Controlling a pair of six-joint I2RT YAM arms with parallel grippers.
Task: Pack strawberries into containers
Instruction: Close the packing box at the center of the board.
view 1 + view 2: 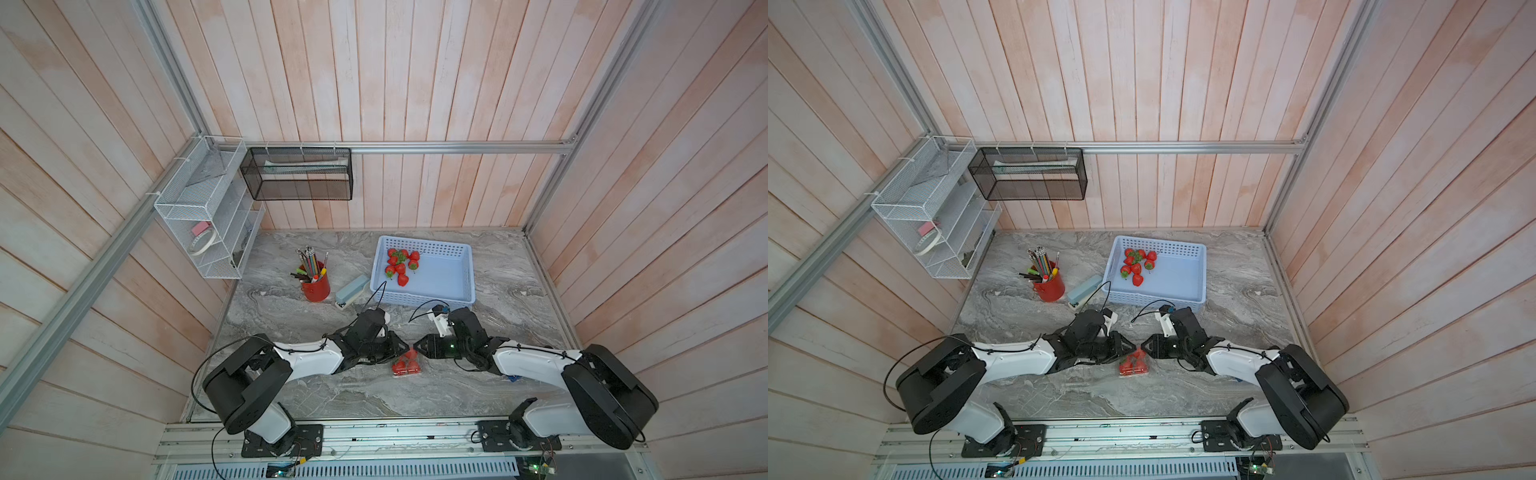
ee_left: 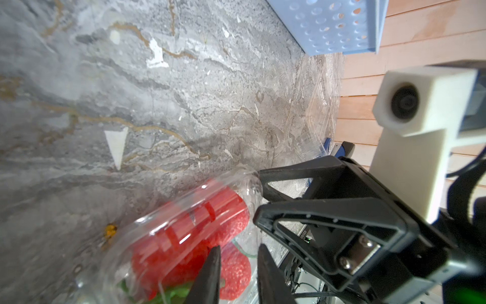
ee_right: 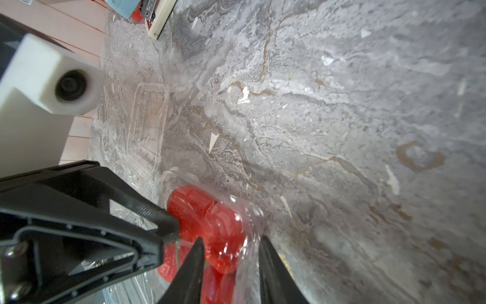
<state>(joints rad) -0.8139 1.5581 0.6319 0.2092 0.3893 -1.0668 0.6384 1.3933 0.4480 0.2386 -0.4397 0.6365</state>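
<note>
Left wrist view: left gripper (image 2: pixel 238 248) has its jaws drawn narrow, and its fingers (image 2: pixel 210 276) sit either side of clear plastic at one end of the filled container (image 2: pixel 189 221). This reads as a pinch on the rim. A ribbed lid lies over the packed strawberries (image 2: pixel 235 265).

The right gripper (image 2: pixel 258 194) comes in from the opposite end with its jaws apart and the container's end wall at its tips. In the right wrist view the container's corner sits in the gap beside its fingers (image 3: pixel 273 276). Whether they bite on it, I cannot tell.

Judgement: the left gripper pins the light box so it cannot skid while the right gripper works the lid edge, likely snapping it closed.

In both top views the filled container lies toward the front edge of the tabletop (image 1: pixel 340 395), mid-width, directly under the two meeting tips. The loose strawberries (image 1: pixel 401 266) huddle in the back-left corner of the blue basket (image 1: pixel 428 298), which sits toward the back edge, well apart from both grippers. In the right wrist view an empty container (image 3: pixel 148 123) lies flat beyond the left gripper.
</note>
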